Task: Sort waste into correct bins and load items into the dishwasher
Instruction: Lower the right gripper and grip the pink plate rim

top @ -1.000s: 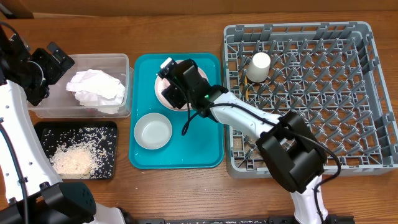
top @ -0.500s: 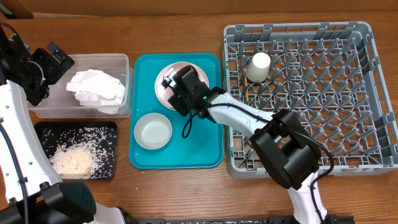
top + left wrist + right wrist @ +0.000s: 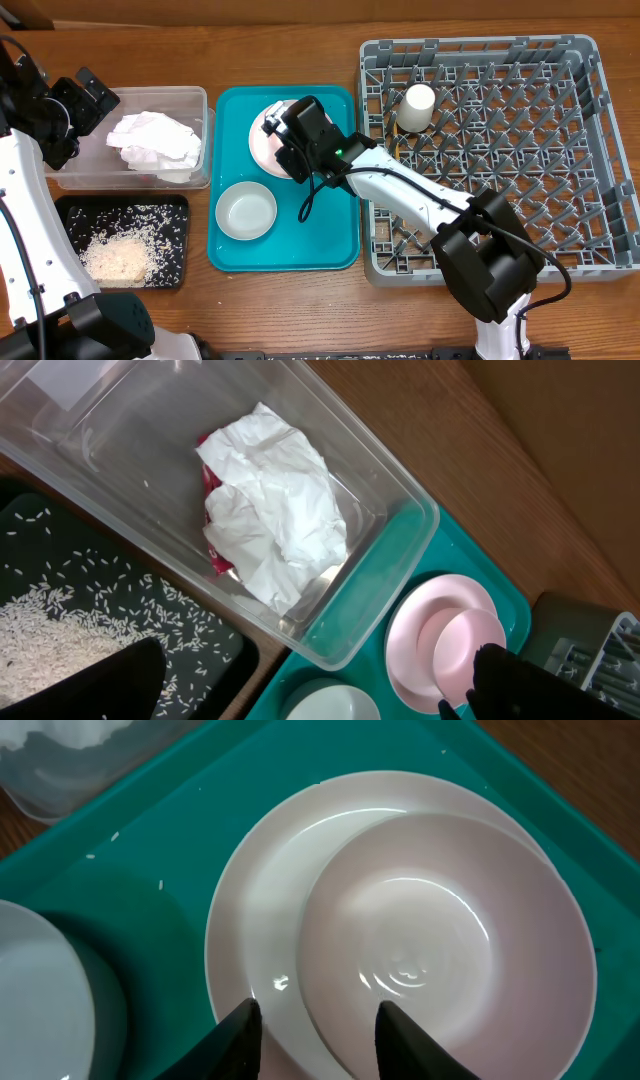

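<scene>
The right gripper (image 3: 318, 1038) is partly open, empty, its two dark fingertips poised over the near rim of the pinkish-white bowl (image 3: 440, 950); whether either tip touches cannot be told, and from overhead the wrist hides most of the bowl. The bowl stands mouth up, off centre toward 4 o'clock on the pale pink plate (image 3: 255, 920). The plate lies at 12 o'clock on the teal tray (image 3: 335, 230), with the grey-green bowl (image 3: 246, 211) mouth up at 7 o'clock. At 3 o'clock the grey dish rack (image 3: 560, 250) holds a white cup (image 3: 417, 105) standing on end near its 11 o'clock corner. At 9 o'clock of the tray is the clear tub (image 3: 200, 100), long axis 9 to 3, holding the crumpled napkin (image 3: 152, 140) over a mostly hidden red packet (image 3: 212, 550). Below it the black tray (image 3: 70, 205) holds rice grains (image 3: 115, 258). The left gripper (image 3: 80, 97) hangs released above the tub's 9 o'clock end.
</scene>
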Action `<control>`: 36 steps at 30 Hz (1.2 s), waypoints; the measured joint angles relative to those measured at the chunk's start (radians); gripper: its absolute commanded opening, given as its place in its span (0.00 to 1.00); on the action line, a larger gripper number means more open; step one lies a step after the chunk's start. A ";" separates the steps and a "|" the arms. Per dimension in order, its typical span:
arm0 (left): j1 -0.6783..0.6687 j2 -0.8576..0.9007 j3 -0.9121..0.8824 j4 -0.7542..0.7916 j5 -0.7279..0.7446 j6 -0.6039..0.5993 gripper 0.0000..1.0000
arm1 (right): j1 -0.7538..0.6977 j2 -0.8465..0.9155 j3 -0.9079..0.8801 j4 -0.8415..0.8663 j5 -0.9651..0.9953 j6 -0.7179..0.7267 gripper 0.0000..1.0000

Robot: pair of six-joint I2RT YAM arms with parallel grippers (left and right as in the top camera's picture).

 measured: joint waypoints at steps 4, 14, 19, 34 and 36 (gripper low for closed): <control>0.000 0.000 0.000 0.000 0.000 0.000 1.00 | 0.000 0.000 0.000 0.017 0.000 0.000 0.39; 0.000 0.000 0.000 0.000 0.000 0.000 1.00 | 0.000 0.003 0.000 0.057 0.000 0.000 0.38; 0.000 0.000 0.000 0.000 0.000 0.000 1.00 | 0.000 0.044 0.000 0.075 0.000 -0.001 0.35; -0.001 0.000 0.000 0.000 0.000 0.000 1.00 | 0.000 0.080 0.000 0.064 0.000 0.000 0.27; -0.001 0.000 0.000 0.000 0.000 0.000 1.00 | 0.000 0.080 0.000 0.060 0.000 0.000 0.27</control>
